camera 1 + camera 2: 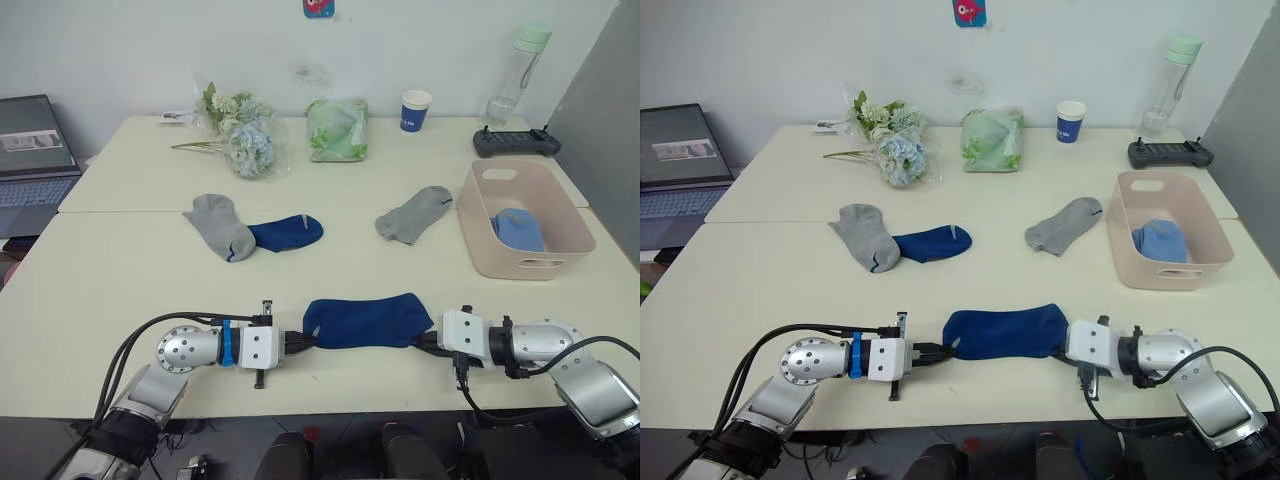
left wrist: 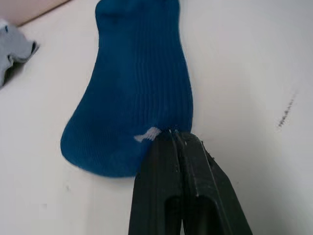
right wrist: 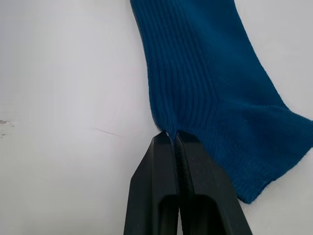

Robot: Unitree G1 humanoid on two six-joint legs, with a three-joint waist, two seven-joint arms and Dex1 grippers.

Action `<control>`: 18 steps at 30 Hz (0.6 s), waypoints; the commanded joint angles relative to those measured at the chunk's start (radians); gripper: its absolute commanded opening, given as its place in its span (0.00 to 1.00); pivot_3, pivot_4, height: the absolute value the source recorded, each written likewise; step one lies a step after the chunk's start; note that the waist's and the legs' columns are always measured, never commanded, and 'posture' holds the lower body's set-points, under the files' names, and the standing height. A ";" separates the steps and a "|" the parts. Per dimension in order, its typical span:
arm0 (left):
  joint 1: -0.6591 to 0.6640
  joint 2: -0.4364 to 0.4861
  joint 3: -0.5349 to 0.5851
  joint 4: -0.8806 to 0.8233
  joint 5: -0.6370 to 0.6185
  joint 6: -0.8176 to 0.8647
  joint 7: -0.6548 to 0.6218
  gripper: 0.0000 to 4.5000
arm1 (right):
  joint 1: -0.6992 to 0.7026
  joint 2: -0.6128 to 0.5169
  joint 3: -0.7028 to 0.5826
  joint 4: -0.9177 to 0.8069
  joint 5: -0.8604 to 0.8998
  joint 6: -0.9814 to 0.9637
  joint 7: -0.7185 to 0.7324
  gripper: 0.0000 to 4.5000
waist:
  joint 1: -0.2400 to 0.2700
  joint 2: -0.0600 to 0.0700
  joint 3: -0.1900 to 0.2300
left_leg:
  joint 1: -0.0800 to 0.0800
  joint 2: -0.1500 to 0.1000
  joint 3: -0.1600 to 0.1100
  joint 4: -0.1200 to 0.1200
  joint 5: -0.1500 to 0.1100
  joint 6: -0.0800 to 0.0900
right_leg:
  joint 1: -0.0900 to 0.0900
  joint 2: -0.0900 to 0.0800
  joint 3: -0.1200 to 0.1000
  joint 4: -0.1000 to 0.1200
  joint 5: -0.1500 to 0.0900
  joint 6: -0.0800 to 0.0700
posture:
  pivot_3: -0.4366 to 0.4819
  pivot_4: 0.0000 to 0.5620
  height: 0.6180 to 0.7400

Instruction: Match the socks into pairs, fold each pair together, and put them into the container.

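1. The left arm is reaching in low from the robot's left, its forearm lying nearly level along the near edge of the cream table (image 1: pixel 120 290). The left gripper (image 1: pixel 305 341) is pointing toward the middle, its two black fingers pressed together and pinching the edge of one end of the near navy sock (image 1: pixel 366 321).
2. The right arm is mirroring it from the robot's right, forearm low and level, wrist pointing inward. The right gripper (image 1: pixel 425 340) is clamping the opposite end of the same sock; in the right wrist view the knit is puckering where the closed fingers (image 3: pixel 166 161) are biting it.
3. The near navy sock is lying flat and stretched sideways between the two grippers, close to the front edge.
4. Farther back, a grey sock (image 1: pixel 220 225) is lying with a second navy sock (image 1: pixel 288 232) just beside it, the two touching or overlapping at one end.
5. Another grey sock (image 1: pixel 414 214) is lying alone, just left of the pale pink tub (image 1: pixel 572 215).
6. The tub is sitting on the right side of the table, holding a folded light blue sock bundle (image 1: pixel 518 229).
7. Along the far edge, a flower bunch (image 1: pixel 240 135), a green wrapped bundle (image 1: pixel 337 128) and a blue-and-white paper cup (image 1: pixel 415 110) are standing.
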 commanded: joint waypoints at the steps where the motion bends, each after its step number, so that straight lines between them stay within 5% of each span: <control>1: 0.007 -0.012 0.011 -0.074 -0.078 0.098 -0.015 0.00 | -0.027 -0.005 -0.044 -0.033 0.034 0.015 0.012 0.00 | 0.000 -0.001 0.000 | 0.000 0.000 0.000 0.000 0.000 0.000 | 0.000 0.000 0.000 0.000 0.000 0.000 | 0.48 0.27 1.00; 14: -0.036 0.080 0.104 -0.266 -0.330 0.466 -0.155 0.00 | -0.097 -0.034 -0.149 -0.186 0.307 0.311 0.077 0.00 | -0.004 0.000 0.002 | -0.002 0.001 -0.002 0.000 0.000 0.000 | -0.001 0.000 0.000 0.000 0.000 0.000 | 0.48 0.27 1.00; 18: -0.042 0.080 0.102 -0.247 -0.261 0.359 -0.180 0.00 | -0.104 -0.051 -0.163 -0.211 0.358 0.377 0.083 0.00 | -0.006 0.000 0.002 | -0.002 0.001 -0.002 0.000 0.000 0.000 | -0.001 0.000 0.000 -0.001 0.000 0.000 | 0.48 0.27 1.00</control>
